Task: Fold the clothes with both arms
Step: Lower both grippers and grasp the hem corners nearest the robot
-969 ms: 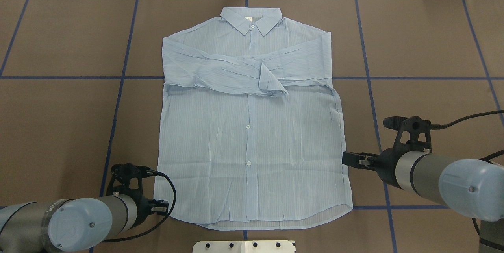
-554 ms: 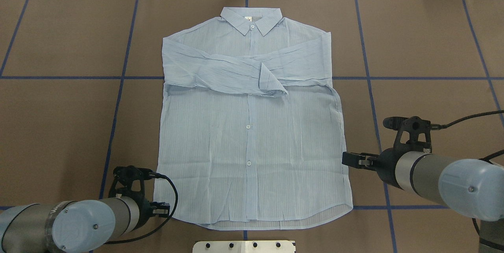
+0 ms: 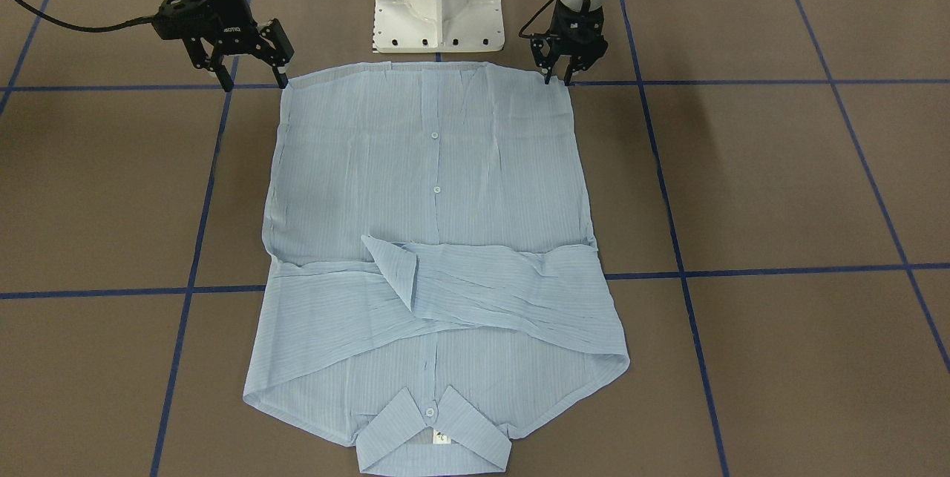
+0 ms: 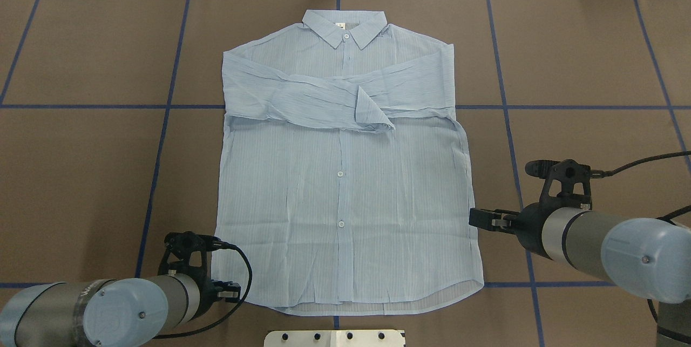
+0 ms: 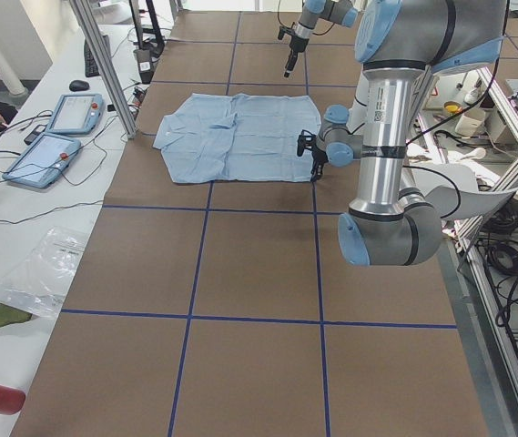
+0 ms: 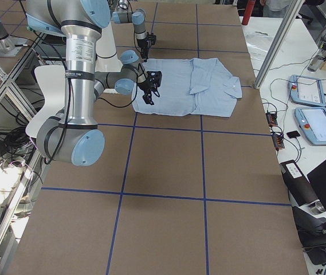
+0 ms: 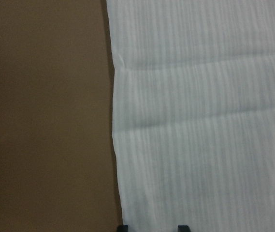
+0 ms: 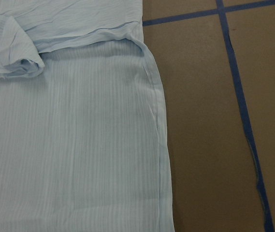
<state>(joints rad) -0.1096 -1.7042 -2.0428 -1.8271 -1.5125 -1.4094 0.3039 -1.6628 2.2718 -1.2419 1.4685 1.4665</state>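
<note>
The shirt (image 4: 345,185) lies flat on the desk (image 4: 81,163), sleeves crossed. The left claw (image 3: 557,79) and right claw (image 3: 253,84) both gape beside its lower corners.

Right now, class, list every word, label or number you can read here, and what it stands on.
"OTIQ" (start hidden): body of the right gripper.
The left arm bears lettering: too blurred.
The shirt has a neck tag: too small to read.

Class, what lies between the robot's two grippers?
The hem end of the shirt spans from the right gripper to the left gripper; the front-facing view shows it.
</note>
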